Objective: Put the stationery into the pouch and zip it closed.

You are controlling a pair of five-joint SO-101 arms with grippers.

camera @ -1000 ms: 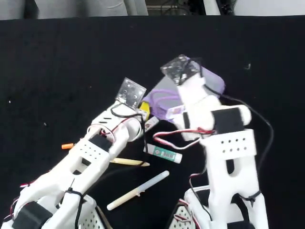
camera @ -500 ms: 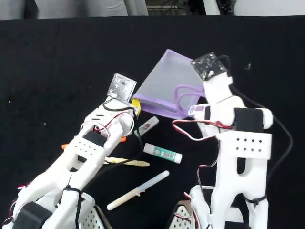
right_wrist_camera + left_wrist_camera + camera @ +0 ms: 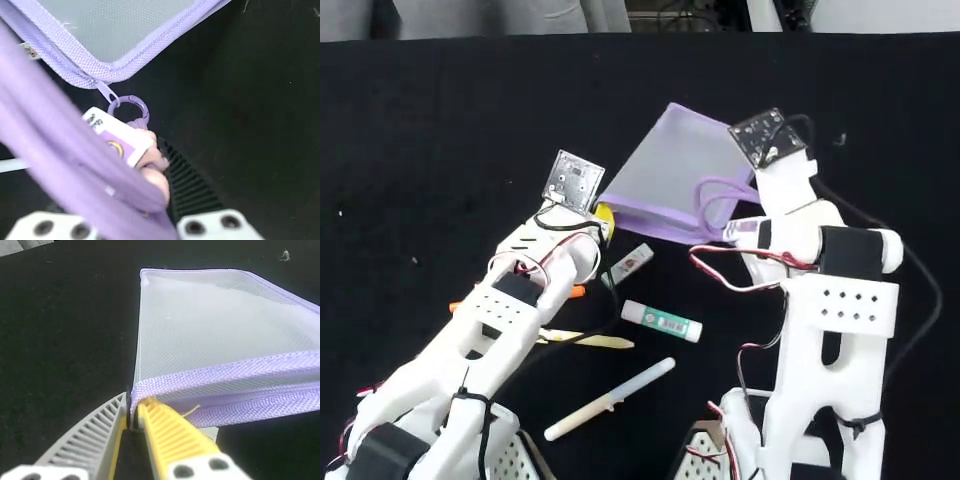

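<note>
Left gripper (image 3: 131, 409): jaws nearly together, pinching the corner of the pouch (image 3: 210, 320) at the end of its zip band. The grey finger is on one side of the fabric, the yellow finger on the other.
Right gripper (image 3: 162, 161): clamped on the pouch's purple wrist strap (image 3: 60, 150), with the white label (image 3: 117, 140) bunched at the tips. The strap covers most of the contact, so it's probably a full pinch, but I can't confirm that at the pads. Just past those tips, the zip pull (image 3: 104, 91) and ring (image 3: 129, 106) hang off the pouch corner.

View differences: the left wrist view gives the mesh face and stitched band close up, the right wrist view gives the pull hardware, and the high view gives the layout. From the arm bases outward:
- long cream pen (image 3: 610, 400)
- thin yellow stick (image 3: 595, 341) running under the left arm (image 3: 510, 320)
- orange pen (image 3: 460, 306) poking out either side of that arm
- glue stick (image 3: 662, 320) between the two arms
- small white item (image 3: 632, 262) just behind the left gripper

All of these lie loose outside the pouch. Next come the two grippers, one at each end of the zip edge, with the pouch spread between them and fanning away beyond.

Surface: black worktop (image 3: 420, 150). Past its far edge there's a pale strip of room (image 3: 520, 15).
</note>
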